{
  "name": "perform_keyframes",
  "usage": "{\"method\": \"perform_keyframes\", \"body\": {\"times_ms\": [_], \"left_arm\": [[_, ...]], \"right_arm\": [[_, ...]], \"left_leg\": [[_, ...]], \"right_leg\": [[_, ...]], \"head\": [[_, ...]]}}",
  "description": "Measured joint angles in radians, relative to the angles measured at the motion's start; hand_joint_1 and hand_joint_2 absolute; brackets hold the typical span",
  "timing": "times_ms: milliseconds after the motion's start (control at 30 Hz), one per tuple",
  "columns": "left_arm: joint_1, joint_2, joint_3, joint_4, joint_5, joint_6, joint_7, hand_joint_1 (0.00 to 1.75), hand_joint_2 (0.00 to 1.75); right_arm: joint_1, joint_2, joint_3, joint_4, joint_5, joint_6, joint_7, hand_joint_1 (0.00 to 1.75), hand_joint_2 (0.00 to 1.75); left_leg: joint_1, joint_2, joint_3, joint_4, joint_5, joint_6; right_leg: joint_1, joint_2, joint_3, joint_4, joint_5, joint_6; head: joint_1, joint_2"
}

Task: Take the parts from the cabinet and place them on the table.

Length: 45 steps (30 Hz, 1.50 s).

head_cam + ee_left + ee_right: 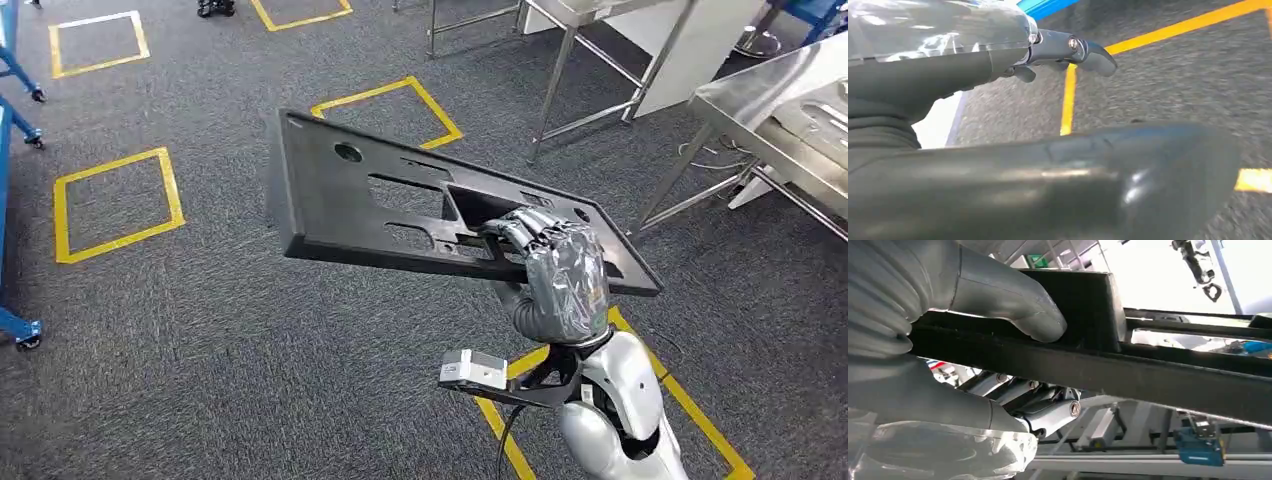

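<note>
The right hand (556, 268) grips the black panel (400, 205) by its near edge, holding it tilted above the grey carpet (200, 350). Its wrist view adds the thumb (1013, 300) pressed on one face, fingers (1048, 412) curled beneath (clamping the rim). The left hand (948, 55) hangs over carpet, holding nothing, fingers loosely curled; a steel tabletop (790, 110) stands at far right.

A: The panel (380, 200)?
B: Matt black plastic, smooth, with moulded cut-outs.
A: And the right hand (555, 270) on it?
B: Grey, under a glossy clear film; the arm (620, 400) below is shiny silver.
A: The floor (200, 330)?
B: Rough grey carpet with yellow tape (115, 205). The bench (770, 100) beyond the panel is brushed steel.
</note>
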Motion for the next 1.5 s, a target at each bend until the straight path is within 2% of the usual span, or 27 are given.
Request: {"method": "perform_keyframes", "body": {"times_ms": [100, 133, 167, 200, 300, 333, 400, 433, 467, 500, 633, 733, 833, 867, 933, 967, 1000, 1033, 1133, 1167, 1233, 1267, 1333, 1367, 1433, 1467, 1500], "left_arm": [[-0.002, -0.005, -0.007, 0.000, 0.003, 0.000, 0.011, 0.00, 0.00], [-0.001, -0.006, -0.010, 0.000, 0.006, 0.000, 0.010, 0.00, 0.00], [0.001, -0.006, -0.012, 0.000, 0.013, 0.000, 0.007, 0.00, 0.00], [0.003, -0.008, -0.014, 0.000, 0.017, 0.000, 0.004, 0.00, 0.00], [0.008, -0.009, -0.019, 0.000, 0.026, 0.000, -0.001, 0.00, 0.00], [0.009, -0.012, -0.019, 0.000, 0.028, 0.000, -0.010, 0.00, 0.00], [0.009, -0.014, -0.019, 0.000, 0.031, 0.000, -0.020, 0.00, 0.00], [0.008, -0.015, -0.018, 0.000, 0.031, 0.000, -0.022, 0.00, 0.00], [0.007, -0.016, -0.016, 0.000, 0.032, 0.000, -0.028, 0.00, 0.00], [0.006, -0.019, -0.010, 0.000, 0.033, 0.000, -0.038, 0.00, 0.00], [-0.006, -0.027, 0.011, 0.000, 0.033, 0.000, -0.055, 0.00, 0.00], [-0.007, -0.038, 0.027, 0.001, 0.033, 0.000, -0.075, 0.00, 0.00], [-0.007, -0.042, 0.040, 0.001, 0.033, 0.000, -0.098, 0.00, 0.00], [-0.009, -0.045, 0.046, 0.001, 0.033, 0.001, -0.100, 0.00, 0.00], [-0.014, -0.050, 0.054, 0.001, 0.033, 0.001, -0.100, 0.00, 0.00], [-0.017, -0.055, 0.055, 0.001, 0.033, 0.000, -0.106, 0.00, 0.00], [-0.019, -0.057, 0.058, 0.001, 0.033, 0.000, -0.115, 0.00, 0.00], [-0.020, -0.061, 0.064, 0.001, 0.033, -0.002, -0.129, 0.00, 0.00], [-0.023, -0.064, 0.087, 0.002, 0.033, -0.020, -0.160, 0.00, 0.00], [-0.025, -0.065, 0.094, 0.002, 0.033, -0.029, -0.171, 0.00, 0.00], [-0.024, -0.062, 0.115, 0.002, 0.034, -0.057, -0.201, 0.00, 0.00], [-0.021, -0.061, 0.124, 0.003, 0.033, -0.073, -0.217, 0.00, 0.00], [-0.016, -0.055, 0.143, 0.006, 0.034, -0.101, -0.238, 0.00, 0.00], [-0.016, -0.054, 0.151, 0.006, 0.034, -0.110, -0.244, 0.00, 0.00], [-0.015, -0.048, 0.163, 0.006, 0.034, -0.136, -0.256, 0.00, 0.00], [-0.015, -0.046, 0.168, 0.007, 0.034, -0.148, -0.262, 0.00, 0.00], [-0.013, -0.043, 0.173, 0.008, 0.034, -0.158, -0.265, 0.00, 0.00]], "right_arm": [[-0.017, 0.011, 0.007, 0.008, 0.005, 0.026, 0.011, 1.75, 1.75], [-0.020, 0.015, 0.007, 0.008, 0.006, 0.032, 0.014, 1.75, 1.75], [-0.026, 0.020, 0.009, 0.009, 0.009, 0.037, 0.016, 1.75, 1.75], [-0.031, 0.025, 0.011, 0.012, 0.012, 0.042, 0.017, 1.75, 1.75], [-0.031, 0.032, 0.014, 0.021, 0.023, 0.055, 0.018, 1.75, 1.75], [-0.031, 0.032, 0.014, 0.024, 0.027, 0.062, 0.018, 1.75, 1.75], [-0.031, 0.034, 0.015, 0.032, 0.035, 0.072, 0.020, 1.75, 1.75], [-0.031, 0.037, 0.016, 0.035, 0.041, 0.078, 0.023, 1.75, 1.75], [-0.033, 0.040, 0.019, 0.038, 0.045, 0.088, 0.029, 1.75, 1.75], [-0.035, 0.042, 0.022, 0.043, 0.051, 0.096, 0.031, 1.75, 1.75], [-0.033, 0.045, 0.031, 0.058, 0.060, 0.097, 0.034, 1.75, 1.75], [-0.042, 0.045, 0.031, 0.064, 0.063, 0.101, 0.045, 1.75, 1.75], [-0.033, 0.044, 0.031, 0.069, 0.066, 0.109, 0.053, 1.75, 1.75], [-0.027, 0.043, 0.031, 0.069, 0.069, 0.109, 0.053, 1.75, 1.75], [-0.022, 0.040, 0.029, 0.069, 0.069, 0.110, 0.053, 1.75, 1.75], [-0.023, 0.040, 0.027, 0.068, 0.069, 0.113, 0.053, 1.75, 1.75], [-0.024, 0.040, 0.024, 0.065, 0.070, 0.116, 0.053, 1.75, 1.75], [-0.022, 0.039, 0.021, 0.063, 0.071, 0.118, 0.053, 1.75, 1.75], [-0.013, 0.032, 0.003, 0.050, 0.071, 0.126, 0.052, 1.75, 1.75], [-0.012, 0.031, -0.005, 0.045, 0.071, 0.128, 0.052, 1.75, 1.75], [-0.008, 0.028, -0.018, 0.036, 0.073, 0.130, 0.053, 1.75, 1.75], [-0.004, 0.027, -0.022, 0.034, 0.078, 0.129, 0.053, 1.75, 1.75], [0.013, 0.021, -0.033, 0.032, 0.080, 0.125, 0.052, 1.75, 1.75], [0.020, 0.017, -0.037, 0.032, 0.081, 0.125, 0.052, 1.75, 1.75], [0.034, 0.007, -0.052, 0.028, 0.083, 0.124, 0.055, 1.75, 1.75], [0.039, 0.002, -0.059, 0.022, 0.085, 0.123, 0.058, 1.75, 1.75], [0.042, -0.003, -0.067, 0.016, 0.088, 0.121, 0.061, 1.75, 1.75]], "left_leg": [[-0.003, 0.031, 0.015, -0.008, -0.004, -0.014], [0.003, 0.018, 0.015, -0.004, -0.016, -0.022], [0.006, -0.044, 0.007, 0.029, -0.036, -0.025], [0.009, -0.077, -0.021, 0.088, -0.069, -0.026], [0.009, -0.097, -0.140, 0.312, -0.147, -0.032], [0.009, -0.097, -0.150, 0.320, -0.134, -0.032], [0.010, -0.102, -0.111, 0.204, -0.044, -0.030], [0.014, -0.119, -0.074, 0.115, 0.005, -0.030], [0.020, -0.164, -0.042, 0.037, 0.025, -0.028], [0.019, -0.195, -0.036, 0.025, 0.011, -0.028], [0.012, -0.153, -0.034, 0.020, 0.024, 0.004], [0.013, -0.110, -0.035, 0.010, 0.033, 0.021], [0.009, -0.064, -0.038, 0.010, 0.031, 0.024], [0.008, -0.050, -0.038, 0.011, 0.030, 0.024], [0.004, -0.023, -0.033, 0.011, 0.025, 0.024], [0.002, -0.010, -0.029, 0.010, 0.023, 0.022], [0.000, 0.000, -0.025, 0.010, 0.021, 0.019], [-0.006, 0.008, -0.024, 0.010, 0.018, 0.013], [-0.003, 0.045, -0.013, 0.001, 0.015, 0.000], [-0.008, 0.046, -0.007, -0.001, 0.010, -0.008], [0.002, -0.068, -0.033, 0.067, -0.033, -0.016], [0.002, -0.090, -0.069, 0.142, -0.072, -0.018], [0.002, -0.097, -0.148, 0.296, -0.124, -0.025], [0.002, -0.097, -0.163, 0.315, -0.114, -0.026], [0.007, -0.102, -0.125, 0.206, -0.028, -0.027], [0.011, -0.120, -0.088, 0.117, 0.024, -0.028], [0.018, -0.165, -0.058, 0.037, 0.051, -0.027]], "right_leg": [[0.003, 0.037, -0.002, -0.003, -0.001, -0.011], [-0.013, 0.050, 0.009, -0.015, 0.005, -0.018], [-0.012, 0.061, 0.011, -0.018, 0.006, -0.023], [-0.012, 0.068, 0.011, -0.018, 0.006, -0.031], [-0.010, 0.111, 0.011, -0.016, 0.005, -0.033], [-0.010, 0.126, 0.012, -0.014, 0.005, -0.033], [-0.012, 0.160, 0.012, -0.007, 0.003, -0.030], [-0.013, 0.175, 0.012, -0.002, 0.001, -0.026], [-0.016, 0.189, 0.010, 0.005, -0.002, -0.021], [-0.010, 0.200, 0.004, 0.011, -0.003, -0.013], [-0.020, 0.243, -0.008, 0.003, 0.011, 0.015], [-0.012, 0.107, -0.062, 0.117, -0.067, 0.025], [-0.016, 0.083, -0.159, 0.325, -0.145, 0.030], [-0.017, 0.083, -0.155, 0.319, -0.132, 0.030], [-0.015, 0.072, -0.076, 0.175, -0.054, 0.022], [-0.010, 0.048, -0.016, 0.070, -0.014, 0.012], [0.004, -0.017, 0.021, -0.005, -0.014, -0.002], [0.008, -0.022, 0.021, -0.005, -0.013, -0.010], [0.013, 0.022, 0.016, -0.009, -0.011, -0.019], [0.001, 0.040, 0.028, -0.027, 0.000, -0.025], [-0.008, 0.061, 0.034, -0.038, 0.008, -0.028], [-0.010, 0.075, 0.034, -0.037, 0.008, -0.029], [-0.009, 0.107, 0.034, -0.035, 0.006, -0.031], [-0.010, 0.124, 0.034, -0.033, 0.006, -0.031], [-0.012, 0.161, 0.036, -0.026, 0.002, -0.026], [-0.013, 0.177, 0.036, -0.020, -0.001, -0.021], [-0.016, 0.190, 0.034, -0.011, -0.007, -0.016]], "head": [[0.000, 0.000], [0.000, 0.000], [0.000, 0.000], [0.000, 0.000], [0.000, 0.000], [0.000, 0.000], [0.000, 0.000], [0.000, 0.000], [0.000, 0.000], [0.000, 0.000], [0.000, 0.000], [0.001, 0.000], [0.001, 0.000], [0.001, 0.000], [0.001, 0.000], [0.001, 0.000], [0.001, 0.000], [0.000, 0.000], [0.000, 0.000], [0.001, 0.000], [0.000, 0.000], [0.000, 0.000], [0.000, 0.000], [0.000, 0.000], [0.000, 0.000], [0.000, 0.000], [0.000, 0.000]]}}
